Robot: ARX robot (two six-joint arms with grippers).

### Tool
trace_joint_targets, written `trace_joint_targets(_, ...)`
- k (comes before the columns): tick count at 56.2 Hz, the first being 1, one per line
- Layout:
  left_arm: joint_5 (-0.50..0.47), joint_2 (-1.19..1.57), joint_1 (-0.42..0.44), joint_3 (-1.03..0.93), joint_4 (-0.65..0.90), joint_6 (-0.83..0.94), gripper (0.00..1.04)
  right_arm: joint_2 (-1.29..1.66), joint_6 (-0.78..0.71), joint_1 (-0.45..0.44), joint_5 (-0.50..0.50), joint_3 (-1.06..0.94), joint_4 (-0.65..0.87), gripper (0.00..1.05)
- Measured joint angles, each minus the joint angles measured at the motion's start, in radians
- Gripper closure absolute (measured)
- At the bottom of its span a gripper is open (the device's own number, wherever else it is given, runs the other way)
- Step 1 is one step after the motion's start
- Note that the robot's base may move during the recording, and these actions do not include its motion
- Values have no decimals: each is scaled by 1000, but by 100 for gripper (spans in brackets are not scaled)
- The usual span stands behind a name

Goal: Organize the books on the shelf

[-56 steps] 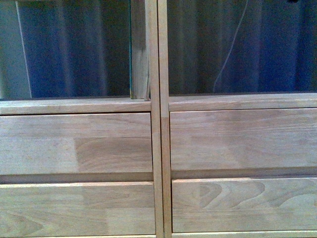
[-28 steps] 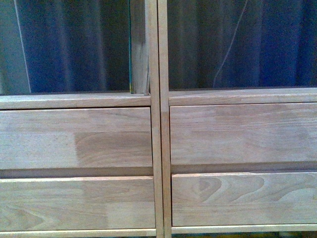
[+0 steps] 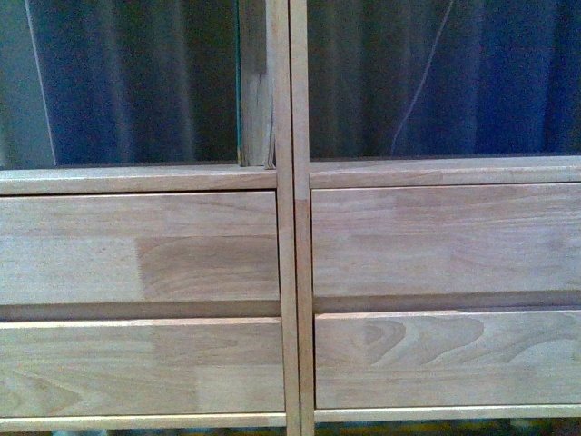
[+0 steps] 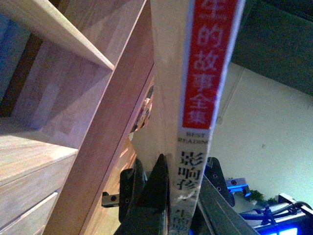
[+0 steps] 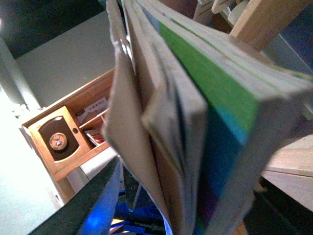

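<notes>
The shelf (image 3: 290, 245) fills the front view: light wood, two columns, drawer panels below open compartments. Neither gripper shows there. In the left wrist view my left gripper (image 4: 183, 200) is shut on the cream-white book (image 4: 200, 98). Its spine, with a red band and black Chinese characters, stands upright between the black fingers (image 4: 156, 196), close beside the shelf's side (image 4: 63, 122). In the right wrist view my right gripper (image 5: 181, 210) is shut on the teal-blue book (image 5: 220, 122), whose pages and covers fan apart. Both dark fingers show, one on each side.
A thin upright slab with a teal edge (image 3: 254, 91) stands against the central post in the left compartment. A dark blue curtain (image 3: 136, 82) hangs behind the open back. A darker wooden cabinet (image 5: 63, 142) lies beyond the right gripper, and shelf planks (image 5: 293, 166) lie near it.
The shelf sits a little higher in the front view than a second ago, and the rail under the lower drawer panels has come into sight.
</notes>
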Motion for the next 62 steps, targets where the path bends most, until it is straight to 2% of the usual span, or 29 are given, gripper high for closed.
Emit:
trace_joint_targets(5, 16, -20, 46, -18, -13, 19, 98, -20, -16, -35, 3, -18, -36, 15)
trace_joint_targets(9, 24, -45, 82, -37, -69, 72, 98, -47, -45, -83, 6, -30, -85, 6)
trace_joint_targets(16, -16, -96, 152, -49, -296, 295, 98, -115, -161, -195, 12, -39, -247, 7)
trace_joint_targets(21, -100, -113, 206, -49, -479, 526, 98, -190, -383, -275, 92, -28, -528, 7)
trace_joint_targets(24, -154, -106, 233, -49, -522, 677, 98, -226, -555, -308, 173, -18, -700, 7)
trace_joint_targets(29, -244, -82, 269, -38, -579, 884, 98, -271, -855, -358, 276, -24, -882, 7)
trace_joint_targets(35, -327, -27, 297, 14, -597, 1029, 98, -314, -1159, -417, 297, -45, -910, 7)
trace_joint_targets(43, -446, 71, 302, 140, -663, 1158, 98, -412, -1391, -465, 288, -84, -882, 7)
trace_joint_targets(53, -514, 202, 283, 278, -750, 1250, 98, -465, -1474, -465, 290, -105, -891, 8)
trace_joint_targets(58, -548, 262, 266, 336, -777, 1274, 98, -502, -1369, -436, 438, -87, -1108, 20)
trace_joint_targets(62, -569, 303, 253, 379, -797, 1284, 98, -537, -1305, -423, 480, -153, -1164, 30)
